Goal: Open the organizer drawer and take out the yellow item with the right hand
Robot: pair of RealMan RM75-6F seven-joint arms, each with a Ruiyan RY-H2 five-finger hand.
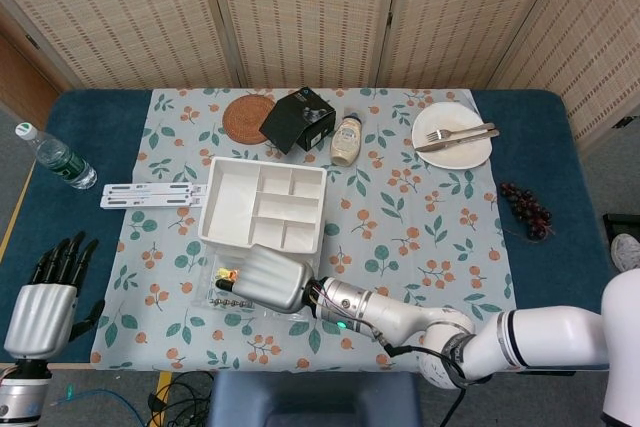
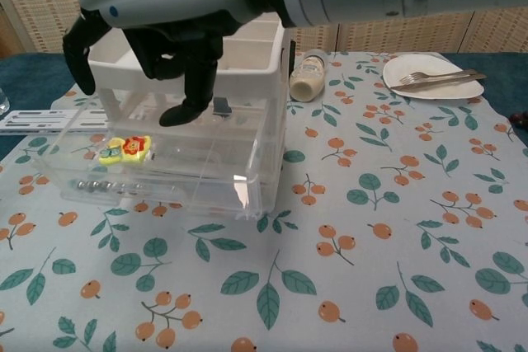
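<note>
The white organizer point(image 1: 263, 204) point(image 2: 191, 49) stands mid-table with its clear bottom drawer point(image 2: 148, 169) pulled out toward me. In the drawer's left part lies the yellow item point(image 2: 125, 148) point(image 1: 229, 275), a small yellow piece with a red flower, beside a row of dark beads point(image 2: 99, 185). My right hand point(image 1: 272, 279) point(image 2: 169, 18) hovers palm down over the open drawer, fingers hanging downward and apart, holding nothing; its fingertips point(image 2: 183, 111) hang just above and right of the yellow item. My left hand point(image 1: 45, 302) stays off the table's left front corner, fingers spread.
A water bottle point(image 1: 55, 158) and a white strip point(image 1: 152, 194) lie left. Behind the organizer are a cork coaster point(image 1: 246, 117), a black box point(image 1: 298, 118) and a jar point(image 1: 346, 139). A plate with cutlery point(image 1: 452, 134) and grapes point(image 1: 526, 209) are right.
</note>
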